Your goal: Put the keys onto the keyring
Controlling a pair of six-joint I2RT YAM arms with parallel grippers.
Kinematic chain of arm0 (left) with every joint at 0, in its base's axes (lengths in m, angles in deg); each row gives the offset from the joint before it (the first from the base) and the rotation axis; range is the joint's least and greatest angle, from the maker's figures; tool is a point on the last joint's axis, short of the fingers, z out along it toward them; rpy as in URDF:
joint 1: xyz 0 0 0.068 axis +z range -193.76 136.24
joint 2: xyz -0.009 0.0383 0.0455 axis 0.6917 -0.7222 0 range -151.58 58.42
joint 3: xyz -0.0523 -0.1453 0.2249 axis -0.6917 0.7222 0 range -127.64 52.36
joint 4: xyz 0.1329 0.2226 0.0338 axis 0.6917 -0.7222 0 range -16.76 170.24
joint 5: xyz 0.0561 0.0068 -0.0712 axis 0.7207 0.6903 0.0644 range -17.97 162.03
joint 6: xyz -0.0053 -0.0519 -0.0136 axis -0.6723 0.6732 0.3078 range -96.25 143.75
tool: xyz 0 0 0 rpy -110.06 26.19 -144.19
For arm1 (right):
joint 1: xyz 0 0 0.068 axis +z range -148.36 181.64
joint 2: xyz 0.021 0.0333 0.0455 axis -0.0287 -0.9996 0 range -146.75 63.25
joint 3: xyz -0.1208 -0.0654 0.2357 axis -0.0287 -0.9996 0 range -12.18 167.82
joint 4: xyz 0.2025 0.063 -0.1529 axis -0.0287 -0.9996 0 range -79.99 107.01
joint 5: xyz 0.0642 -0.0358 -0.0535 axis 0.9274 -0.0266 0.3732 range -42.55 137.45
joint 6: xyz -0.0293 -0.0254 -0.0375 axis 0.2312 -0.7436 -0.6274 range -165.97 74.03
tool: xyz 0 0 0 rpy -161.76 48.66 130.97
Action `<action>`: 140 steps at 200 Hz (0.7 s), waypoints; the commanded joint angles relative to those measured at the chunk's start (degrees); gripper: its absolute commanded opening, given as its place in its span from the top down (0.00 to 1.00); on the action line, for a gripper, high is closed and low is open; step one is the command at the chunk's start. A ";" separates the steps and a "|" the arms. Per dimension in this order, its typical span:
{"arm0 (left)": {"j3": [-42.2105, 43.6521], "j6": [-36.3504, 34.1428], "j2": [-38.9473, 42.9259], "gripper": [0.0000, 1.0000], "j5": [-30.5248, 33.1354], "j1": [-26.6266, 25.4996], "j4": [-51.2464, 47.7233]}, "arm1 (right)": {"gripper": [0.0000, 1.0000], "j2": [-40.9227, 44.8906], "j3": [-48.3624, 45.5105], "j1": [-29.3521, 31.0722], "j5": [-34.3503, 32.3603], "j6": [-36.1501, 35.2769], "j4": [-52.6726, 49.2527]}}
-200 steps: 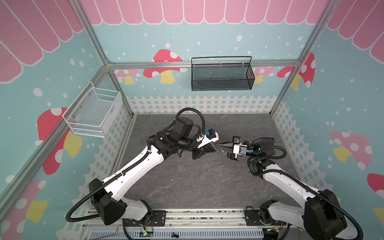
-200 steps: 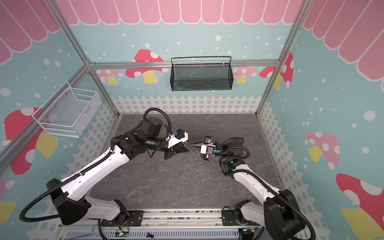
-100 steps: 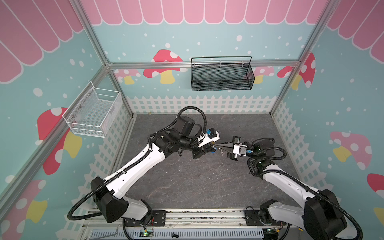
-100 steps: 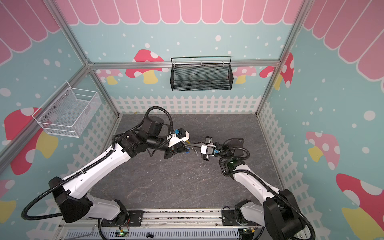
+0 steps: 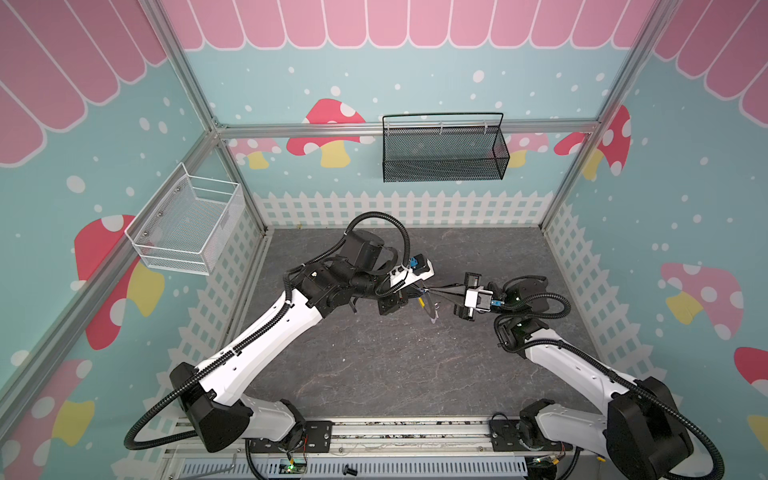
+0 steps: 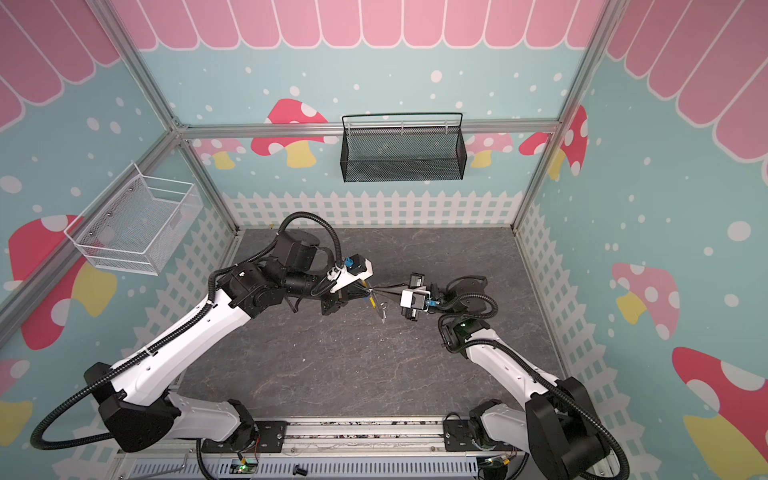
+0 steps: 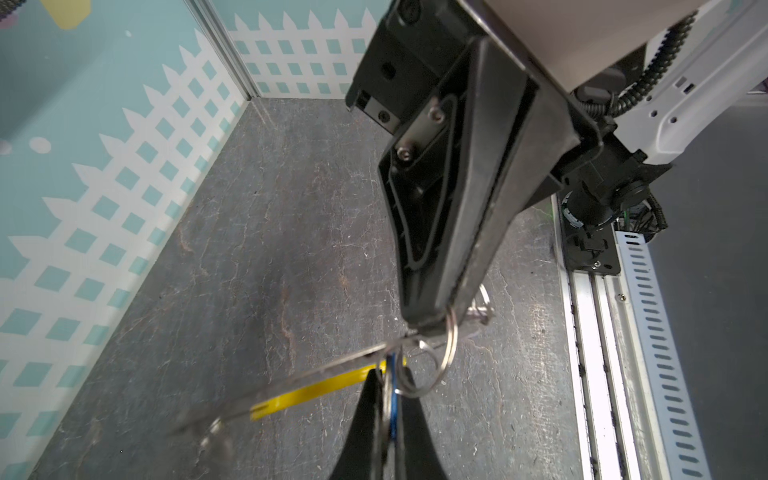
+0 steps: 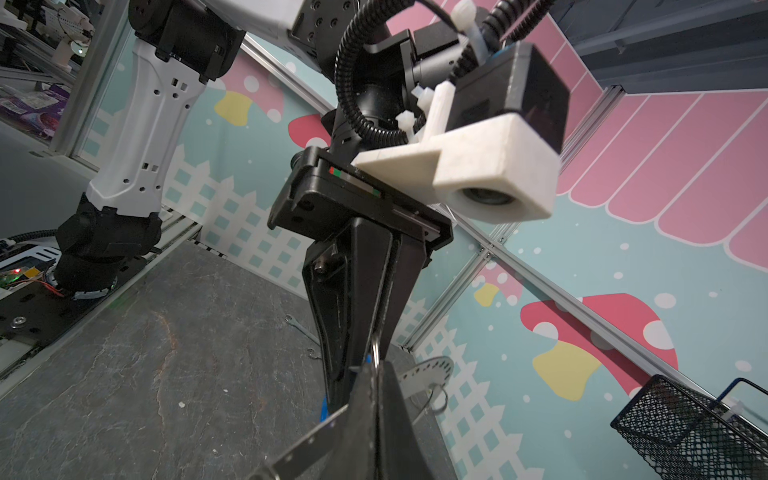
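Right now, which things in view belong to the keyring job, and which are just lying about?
Job: keyring, blue-tagged key, left gripper, right gripper.
Lying about: black mesh basket, white wire basket.

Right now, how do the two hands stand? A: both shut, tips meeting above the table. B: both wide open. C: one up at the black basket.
A: the left hand and the right hand are shut, tips together over the table, at the keyring.
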 commanded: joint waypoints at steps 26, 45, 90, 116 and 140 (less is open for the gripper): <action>-1.88 -1.55 0.52 1.00 -0.79 0.15 -2.38 | 1.00 0.03 -0.01 -0.54 0.00 -1.16 0.26; -1.90 -1.65 -0.04 1.00 -0.68 -0.22 -2.47 | 1.00 0.02 0.17 -0.55 0.14 -1.15 0.25; -2.77 -3.18 0.55 1.00 2.57 -0.40 -2.83 | 1.00 -0.28 0.13 -0.81 0.19 -1.96 -1.14; -4.04 -4.13 0.68 1.00 3.50 -0.48 -3.24 | 1.00 -1.02 0.69 -0.80 0.63 -2.98 -3.48; -5.52 -5.08 0.27 1.00 3.76 -0.83 -4.05 | 1.00 -1.27 0.86 -0.89 0.36 -3.74 -4.67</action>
